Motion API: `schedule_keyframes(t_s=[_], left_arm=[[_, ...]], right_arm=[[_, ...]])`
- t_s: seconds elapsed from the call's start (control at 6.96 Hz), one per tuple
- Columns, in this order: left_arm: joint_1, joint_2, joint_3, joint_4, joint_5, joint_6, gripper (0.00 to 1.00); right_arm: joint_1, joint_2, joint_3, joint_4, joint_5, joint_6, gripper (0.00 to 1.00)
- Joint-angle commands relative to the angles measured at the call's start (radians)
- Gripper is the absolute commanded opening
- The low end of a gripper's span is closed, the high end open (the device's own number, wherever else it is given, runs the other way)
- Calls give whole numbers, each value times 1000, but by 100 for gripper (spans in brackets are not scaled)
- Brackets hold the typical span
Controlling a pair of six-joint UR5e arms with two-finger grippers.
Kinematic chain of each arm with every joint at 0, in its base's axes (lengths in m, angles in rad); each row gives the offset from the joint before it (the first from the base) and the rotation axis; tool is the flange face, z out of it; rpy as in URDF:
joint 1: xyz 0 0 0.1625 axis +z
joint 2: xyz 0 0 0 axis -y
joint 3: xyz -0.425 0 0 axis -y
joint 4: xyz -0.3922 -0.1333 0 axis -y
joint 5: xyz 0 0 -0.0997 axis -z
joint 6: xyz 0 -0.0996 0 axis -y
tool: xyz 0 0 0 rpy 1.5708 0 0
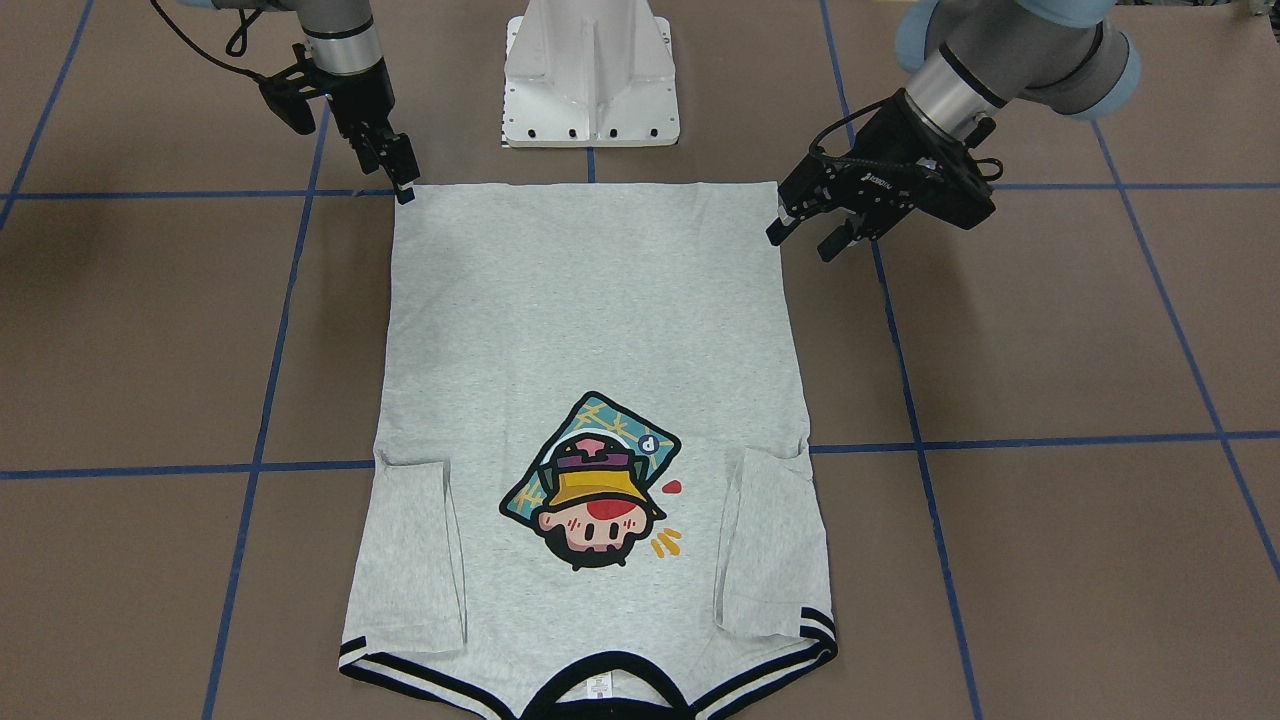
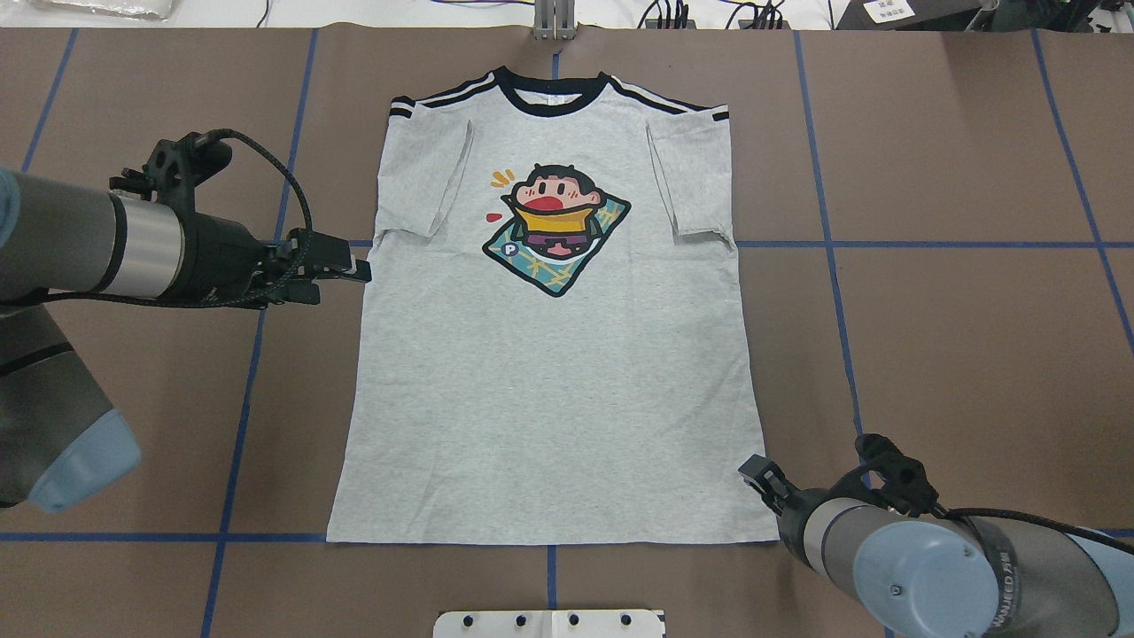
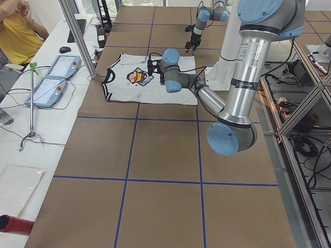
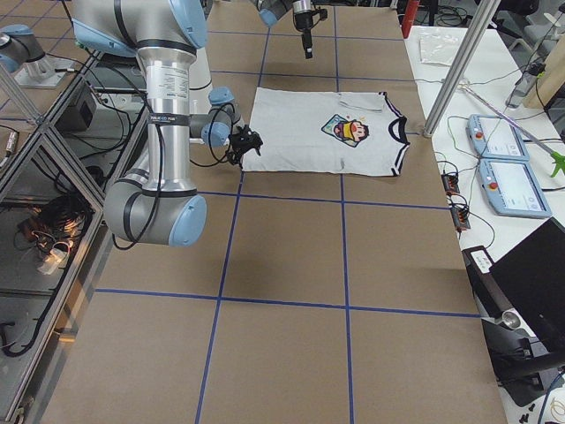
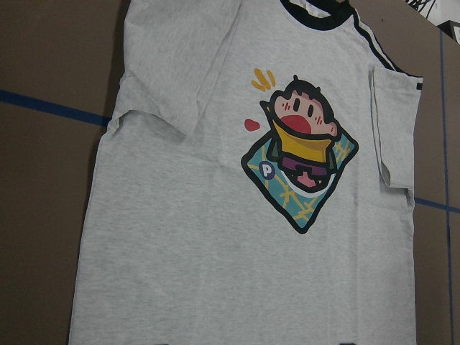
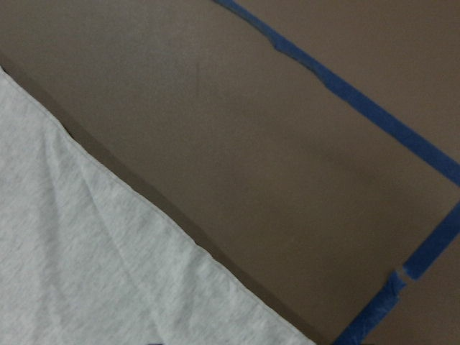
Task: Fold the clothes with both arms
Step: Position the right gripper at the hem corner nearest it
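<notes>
Grey T-shirt (image 1: 590, 330) flat | left pincer (image 1: 802, 245) spread, per front view | right pincer (image 1: 404, 190) open

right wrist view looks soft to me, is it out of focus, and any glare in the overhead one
Right wrist view: soft throughout, very close on the T-shirt's side edge, which casts a thin dark shadow on the table; blue tape edges fuzzy. Overhead view: even light, no obvious glare, cartoon print crisp. Left wrist view: sharp, framed at a tilt.

– Overhead cam's set behind base (image 2: 549, 623), aimed fwd/down; front cam's faced back at it.
– Side cams placed far off at table (image 3: 165, 155) ends, wrist cams close. T-shirt (image 2: 549, 399) is shared by all.
</notes>
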Motion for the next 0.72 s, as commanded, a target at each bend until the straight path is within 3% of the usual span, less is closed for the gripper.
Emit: schedule_keyframes(t_s=[0.0, 0.57], left_arm=[[0, 2, -5, 0, 0, 0, 84], [0, -1, -5, 0, 0, 0, 86]], right_arm=[[-15, 29, -29, -10, -1, 11, 93], [-38, 39, -43, -35, 0, 11, 91]])
